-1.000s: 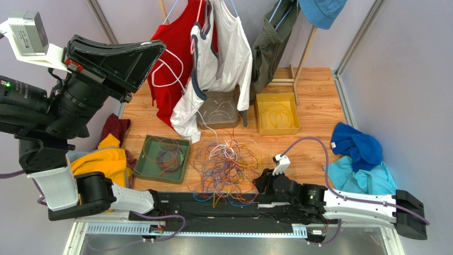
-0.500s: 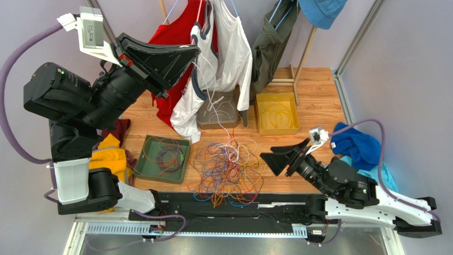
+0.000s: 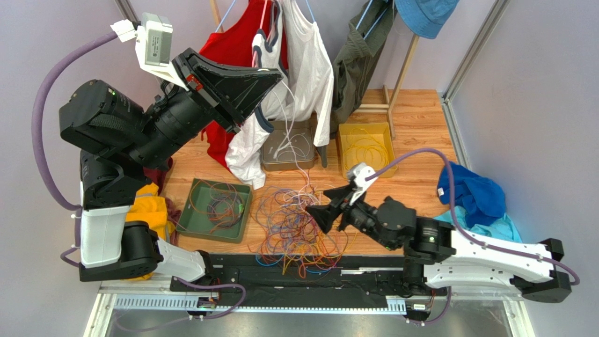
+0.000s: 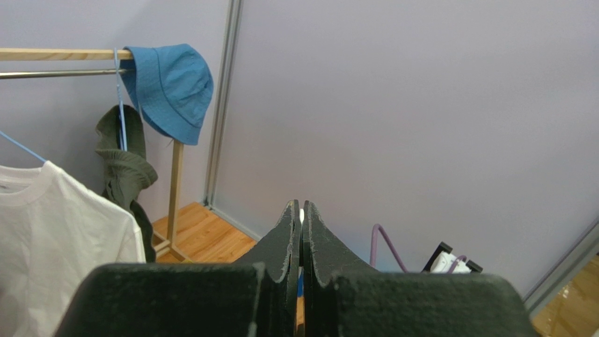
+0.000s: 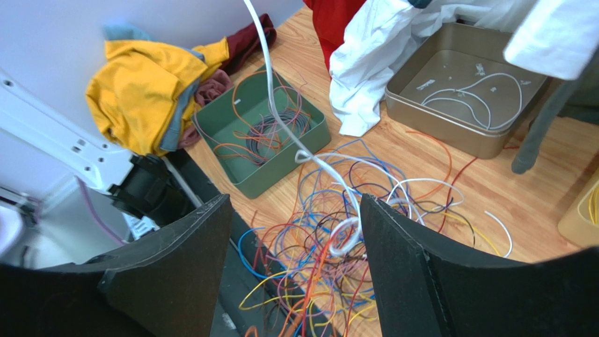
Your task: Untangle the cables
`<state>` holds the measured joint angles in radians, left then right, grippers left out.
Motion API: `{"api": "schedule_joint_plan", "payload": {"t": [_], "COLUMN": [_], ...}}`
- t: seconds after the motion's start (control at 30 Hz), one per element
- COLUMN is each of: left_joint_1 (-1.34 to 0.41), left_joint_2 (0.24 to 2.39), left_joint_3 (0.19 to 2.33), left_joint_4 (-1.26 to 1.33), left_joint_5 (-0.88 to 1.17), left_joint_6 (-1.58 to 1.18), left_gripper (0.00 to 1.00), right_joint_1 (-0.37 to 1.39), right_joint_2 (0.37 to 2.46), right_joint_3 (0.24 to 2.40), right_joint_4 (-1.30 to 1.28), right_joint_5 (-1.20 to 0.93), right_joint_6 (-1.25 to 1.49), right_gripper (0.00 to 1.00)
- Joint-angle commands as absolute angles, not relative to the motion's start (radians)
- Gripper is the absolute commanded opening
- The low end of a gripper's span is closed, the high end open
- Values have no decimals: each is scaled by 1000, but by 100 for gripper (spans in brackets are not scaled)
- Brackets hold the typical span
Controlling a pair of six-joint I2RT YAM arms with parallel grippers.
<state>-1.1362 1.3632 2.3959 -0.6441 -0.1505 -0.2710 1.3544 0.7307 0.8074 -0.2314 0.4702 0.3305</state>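
Left end effector (image 3: 275, 77) upper left, clamped on white cable (image 5: 304, 157) | right end effector (image 5: 288, 205) wide, strand between its fingers, over cables (image 3: 299, 228) mid-frame on worktop (image 3: 415, 126) | I'd pinch low on the strand, then part slowly so loops slip free.

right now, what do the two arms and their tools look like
The left arm and right arm share white links, black joints and a lilac hose running to a white wrist box. The left tool and right tool are matte black, with broad wedge-shaped fingers.
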Motion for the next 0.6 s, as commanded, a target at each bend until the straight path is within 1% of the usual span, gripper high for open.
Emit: {"api": "schedule_joint_plan", "payload": {"t": [0.0,0.23,0.3,0.37,0.4,0.43,0.5,0.57], "left_joint_1": [-1132,-1132,-1134,-1134,-1132,-1134,-1132,-1134], "left_joint_2": [1365,1348,1342,1333,1327,1310,1276,1195], "left_joint_3": [2393,2338,2327,2307,2298,2271,2212,2049], "left_joint_4": [-630,-632,-630,-630,-630,-627,-608,-531], "left_joint_5": [-121,-109,-107,-106,-106,-112,-127,-170], "left_joint_6": [-284,-293,-296,-304,-305,-310,-314,-313], "left_gripper": [0,0,0,0,0,0,0,0], "right_joint_1": [1359,1348,1339,1338,1339,1339,1342,1354], "right_joint_2": [843,979,1020,1048,1049,1043,994,939], "right_joint_3": [871,876,880,899,903,910,917,968], "right_joint_4": [-19,176,205,218,215,201,174,92], "right_joint_5": [489,636,640,669,676,675,666,641], "right_joint_6": [201,129,123,118,120,126,144,143], "right_gripper": [71,69,66,41,24,0,0,0]}}
